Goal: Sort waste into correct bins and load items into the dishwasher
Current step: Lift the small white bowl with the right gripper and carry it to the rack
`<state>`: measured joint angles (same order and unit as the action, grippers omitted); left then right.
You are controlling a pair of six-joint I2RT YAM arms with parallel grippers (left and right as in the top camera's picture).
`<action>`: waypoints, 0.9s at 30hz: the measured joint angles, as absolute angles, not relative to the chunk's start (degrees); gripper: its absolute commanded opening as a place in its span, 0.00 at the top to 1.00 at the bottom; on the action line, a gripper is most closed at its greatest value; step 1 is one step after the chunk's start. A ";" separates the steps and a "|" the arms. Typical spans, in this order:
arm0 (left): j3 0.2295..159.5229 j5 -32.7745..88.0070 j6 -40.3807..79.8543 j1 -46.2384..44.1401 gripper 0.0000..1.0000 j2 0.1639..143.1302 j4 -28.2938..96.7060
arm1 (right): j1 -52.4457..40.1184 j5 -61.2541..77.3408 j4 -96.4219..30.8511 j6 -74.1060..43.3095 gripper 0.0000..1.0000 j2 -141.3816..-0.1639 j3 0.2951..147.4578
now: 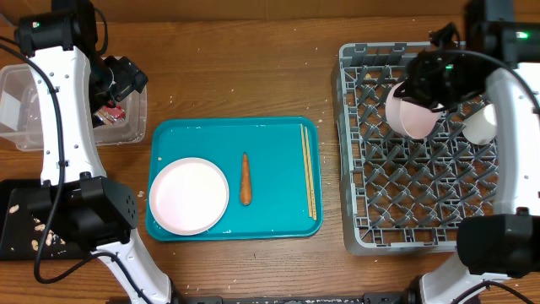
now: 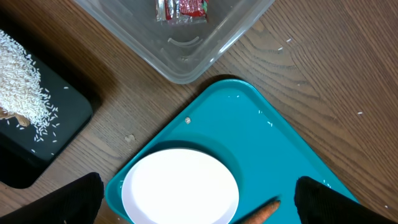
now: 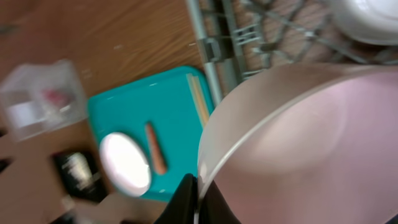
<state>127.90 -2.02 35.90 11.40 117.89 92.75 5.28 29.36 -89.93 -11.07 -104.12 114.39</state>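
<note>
Wood surface [image 1: 253, 76] has four things sitting right on it: clear tub [image 1: 126, 133], black tray [image 1: 17, 241] beside it, teal tray [image 1: 278, 215] mid, grey rack [image 1: 348, 152] far side.

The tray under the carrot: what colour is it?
Teal. The tray shows best in the overhead view.

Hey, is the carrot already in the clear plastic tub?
No, the carrot lies on the teal tray, beside the white plate.
</note>
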 measured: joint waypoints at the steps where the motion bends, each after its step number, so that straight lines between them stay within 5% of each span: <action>1: 127.87 -2.02 35.90 11.40 0.00 117.89 92.75 | 6.70 32.29 -90.45 -8.97 0.96 -104.12 114.30; 14: 127.90 -2.02 35.90 11.40 0.00 117.89 92.75 | 20.29 57.41 -92.20 14.55 0.96 -104.12 96.23; 27: 127.90 -2.02 35.90 11.40 0.00 117.89 92.75 | 29.80 63.33 -82.32 18.76 0.96 -104.25 82.81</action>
